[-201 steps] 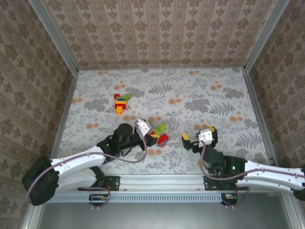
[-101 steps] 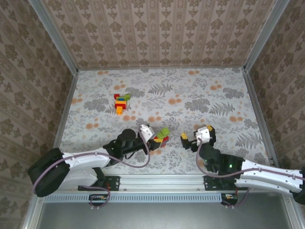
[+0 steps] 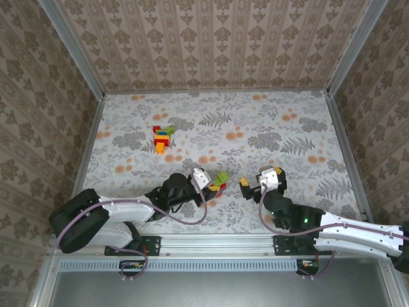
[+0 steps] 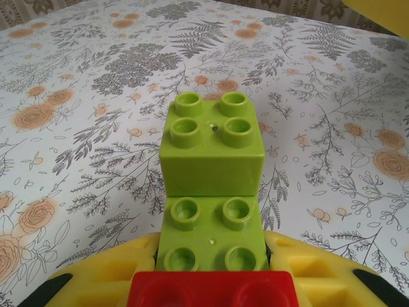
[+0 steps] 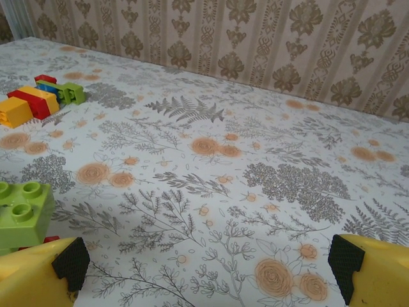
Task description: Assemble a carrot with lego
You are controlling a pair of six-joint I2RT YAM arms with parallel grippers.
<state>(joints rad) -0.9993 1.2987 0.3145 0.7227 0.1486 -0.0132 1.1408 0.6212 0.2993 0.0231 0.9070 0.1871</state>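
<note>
- Two lots of lego are in play: a small stack (image 3: 218, 181) clenched in the left gripper (image 3: 208, 185), and a loose pile (image 3: 163, 137) lying on the table (image 3: 287, 134) far back on the left.
- In the left wrist view the yellow fingers (image 4: 96, 275) grip a green brick (image 4: 211, 289). A second green brick steps forward from it, so the stack's long axis runs straight out from the jaws.
- From above, that axis points right and slightly away, toward the right gripper (image 3: 257, 180).
- Right gripper: jaws spread wide, nothing between them. In its wrist view the green end (image 5: 22, 211) sits just beside its left finger (image 5: 38, 278), outside the gap and not inside it.
- My judgement: the coming move turns on this small offset. The right gripper needs to shift or turn left to bring the green end between its fingers.
- The pile holds red, orange, blue and green bricks. It is well apart from both grippers and on the left arm's side, so that arm is the nearer one.
- The stack hangs well clear of the table.
- Room: plenty of bare table beyond and to the right of the grippers. The near edge lies just behind them, and the walls are well apart.
</note>
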